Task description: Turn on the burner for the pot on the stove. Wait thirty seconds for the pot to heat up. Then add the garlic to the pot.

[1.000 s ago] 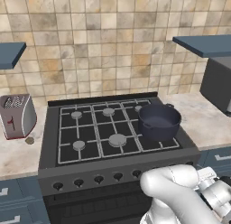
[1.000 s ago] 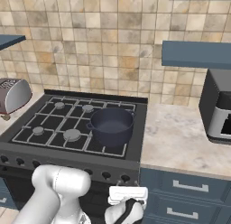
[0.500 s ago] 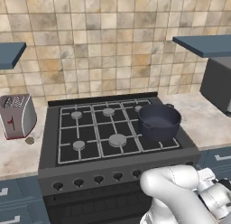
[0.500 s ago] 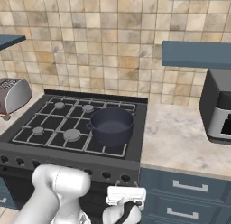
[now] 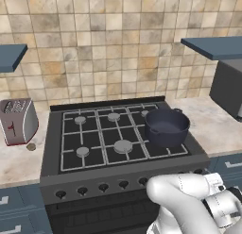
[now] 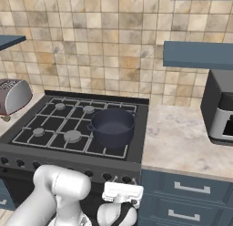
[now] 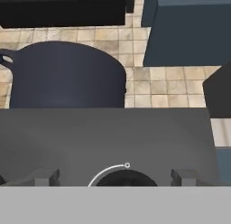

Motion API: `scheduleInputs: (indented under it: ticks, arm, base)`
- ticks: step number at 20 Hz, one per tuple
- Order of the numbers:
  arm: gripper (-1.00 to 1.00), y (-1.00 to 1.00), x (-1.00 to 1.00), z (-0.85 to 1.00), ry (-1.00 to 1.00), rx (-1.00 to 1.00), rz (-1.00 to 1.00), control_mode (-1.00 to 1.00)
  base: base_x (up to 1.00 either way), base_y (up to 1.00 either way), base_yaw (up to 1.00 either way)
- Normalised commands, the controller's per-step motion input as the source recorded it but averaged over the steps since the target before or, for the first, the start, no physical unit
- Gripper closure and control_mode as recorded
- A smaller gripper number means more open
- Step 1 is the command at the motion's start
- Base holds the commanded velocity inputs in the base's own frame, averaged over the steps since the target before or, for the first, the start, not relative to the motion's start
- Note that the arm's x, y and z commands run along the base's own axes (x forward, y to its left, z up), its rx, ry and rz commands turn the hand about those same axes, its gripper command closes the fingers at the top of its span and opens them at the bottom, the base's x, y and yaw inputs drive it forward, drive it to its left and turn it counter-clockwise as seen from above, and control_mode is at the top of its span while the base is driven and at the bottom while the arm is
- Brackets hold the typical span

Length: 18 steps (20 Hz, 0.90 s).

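Observation:
The dark navy pot stands on the front right burner of the black-grey stove. In the right base view the pot is at the stove's right side. The garlic is a tiny tan lump on the counter left of the stove, beside the toaster. My gripper is open and low in front of the stove's grey front panel. Its fingertips stand on either side of a dark knob, and the pot rises above the panel. The gripper hangs just under the knob row.
A silver toaster with a red lever sits on the left counter. A dark appliance stands on the right counter. Blue wall shelves hang above. Blue drawers are right of the stove.
The hand has crept slightly up and left toward the knob row, and its jaws have stayed as open as before. Pot and garlic have not moved.

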Motion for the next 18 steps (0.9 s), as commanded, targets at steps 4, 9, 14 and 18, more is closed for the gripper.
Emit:
scheduleInputs:
  ticks: [4, 9, 14, 18]
  arm:
    - [-1.0, -0.15, 0.27, -0.15, 0.04, 0.06, 0.0, -1.0]
    - [-1.0, 0.14, 0.35, -0.99, 0.2, 0.07, 0.0, -1.0]
    - [-1.0, 0.43, 0.16, -0.78, 0.07, 0.01, 0.0, -1.0]
    - [-1.0, 0.37, 0.08, -0.07, 0.0, -0.01, -0.04, -1.0]
  base:
    - [0.0, 0.0, 0.0]
    - [0.0, 0.0, 0.0]
    - [0.0, 0.0, 0.0]
    - [0.0, 0.0, 0.0]
